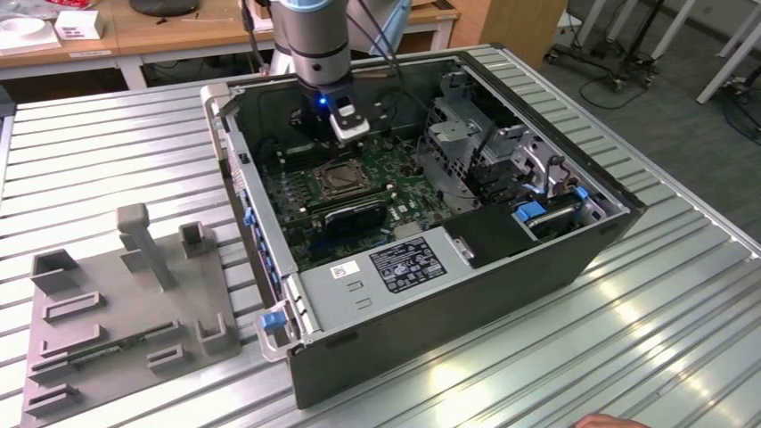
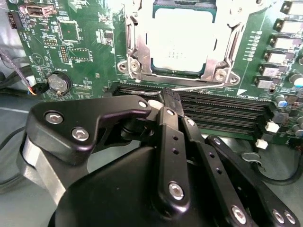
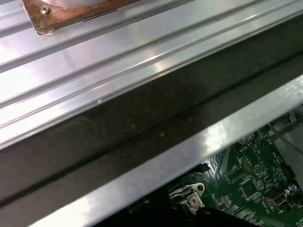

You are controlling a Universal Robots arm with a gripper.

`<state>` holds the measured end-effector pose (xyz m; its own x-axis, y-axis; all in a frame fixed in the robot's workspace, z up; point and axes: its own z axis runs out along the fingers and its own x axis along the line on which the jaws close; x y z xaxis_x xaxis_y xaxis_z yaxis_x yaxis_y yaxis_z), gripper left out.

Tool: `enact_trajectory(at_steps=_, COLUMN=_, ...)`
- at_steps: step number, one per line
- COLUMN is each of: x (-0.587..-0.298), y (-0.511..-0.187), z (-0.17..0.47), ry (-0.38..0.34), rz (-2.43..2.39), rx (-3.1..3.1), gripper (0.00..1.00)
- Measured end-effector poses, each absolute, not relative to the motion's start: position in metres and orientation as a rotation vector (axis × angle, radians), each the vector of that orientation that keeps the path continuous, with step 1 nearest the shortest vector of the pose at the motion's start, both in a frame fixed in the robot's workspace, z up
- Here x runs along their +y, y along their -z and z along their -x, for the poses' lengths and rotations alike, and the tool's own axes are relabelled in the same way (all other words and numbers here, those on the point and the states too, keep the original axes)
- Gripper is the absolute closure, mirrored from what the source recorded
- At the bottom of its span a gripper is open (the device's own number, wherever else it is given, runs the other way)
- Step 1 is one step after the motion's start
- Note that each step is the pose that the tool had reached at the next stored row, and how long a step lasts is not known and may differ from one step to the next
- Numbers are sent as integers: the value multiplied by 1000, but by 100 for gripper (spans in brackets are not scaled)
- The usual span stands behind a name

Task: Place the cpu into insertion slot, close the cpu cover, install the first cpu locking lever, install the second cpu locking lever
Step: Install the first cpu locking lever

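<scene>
The cpu lies flat in the insertion slot on the green motherboard. The silvery cpu cover is down around it, framing its metal top. A thin wire locking lever runs along the socket edge nearest the memory slots and ends at my fingertips. My gripper is shut, its black fingers pressed together just beside the socket; I cannot tell whether the wire is pinched between them. In the exterior view the gripper hangs inside the open computer case, just behind the socket.
Long black memory slots lie between gripper and socket. A grey drive cage stands at the exterior view's right, the power supply in front. A grey fixture tray lies on the ribbed table. A hand shows at the bottom edge.
</scene>
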<state>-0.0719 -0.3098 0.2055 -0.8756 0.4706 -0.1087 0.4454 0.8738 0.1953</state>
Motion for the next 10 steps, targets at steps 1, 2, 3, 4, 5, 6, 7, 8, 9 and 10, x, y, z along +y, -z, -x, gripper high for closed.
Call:
enact_trajectory(at_steps=1, x=-310, y=-205, z=71, ry=-247, rz=-711, rx=2892, gripper=89)
enact_trajectory(at_steps=2, x=-310, y=-205, z=71, ry=-247, rz=-711, rx=2892, gripper=89)
enact_trajectory(at_steps=3, x=-310, y=-204, z=71, ry=-247, rz=-711, rx=2892, gripper=89)
enact_trajectory(at_steps=4, x=-310, y=-204, z=70, ry=-247, rz=-711, rx=2892, gripper=89)
enact_trajectory(at_steps=5, x=-310, y=-203, z=70, ry=-247, rz=-711, rx=2892, gripper=89)
enact_trajectory(at_steps=6, x=-310, y=-203, z=70, ry=-247, rz=-711, rx=2892, gripper=89)
enact_trajectory(at_steps=7, x=-310, y=-202, z=69, ry=-247, rz=-711, rx=2892, gripper=89)
enact_trajectory(at_steps=8, x=-310, y=-202, z=69, ry=-247, rz=-711, rx=2892, gripper=89)
enact_trajectory(at_steps=9, x=-310, y=-201, z=69, ry=-247, rz=-712, rx=2893, gripper=89)
enact_trajectory(at_steps=10, x=-310, y=-200, z=69, ry=-246, rz=-712, rx=2893, gripper=89)
